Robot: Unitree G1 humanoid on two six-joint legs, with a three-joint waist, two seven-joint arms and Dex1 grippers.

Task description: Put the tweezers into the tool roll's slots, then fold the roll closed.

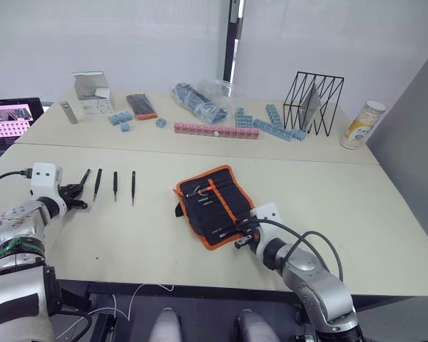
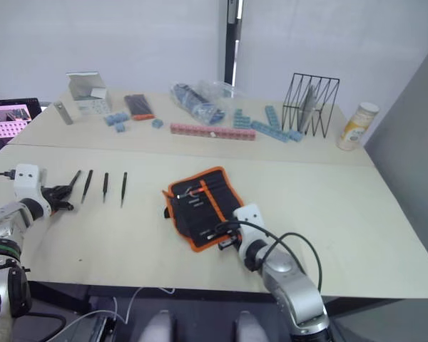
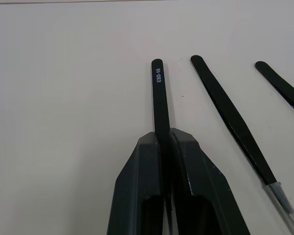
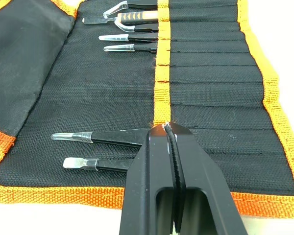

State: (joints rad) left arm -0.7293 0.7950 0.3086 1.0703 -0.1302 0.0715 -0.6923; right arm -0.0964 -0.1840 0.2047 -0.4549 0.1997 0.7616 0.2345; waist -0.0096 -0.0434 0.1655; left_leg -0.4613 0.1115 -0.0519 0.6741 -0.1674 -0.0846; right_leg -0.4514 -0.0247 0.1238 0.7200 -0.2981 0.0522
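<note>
now, head view: tool roll open on table, four tweezers in a row at its left | left wrist: left pincer clamped on a tweezer marked "esd-10" | right wrist: right pincer closed, tips on the orange centre strip; tools sit in slots
</note>
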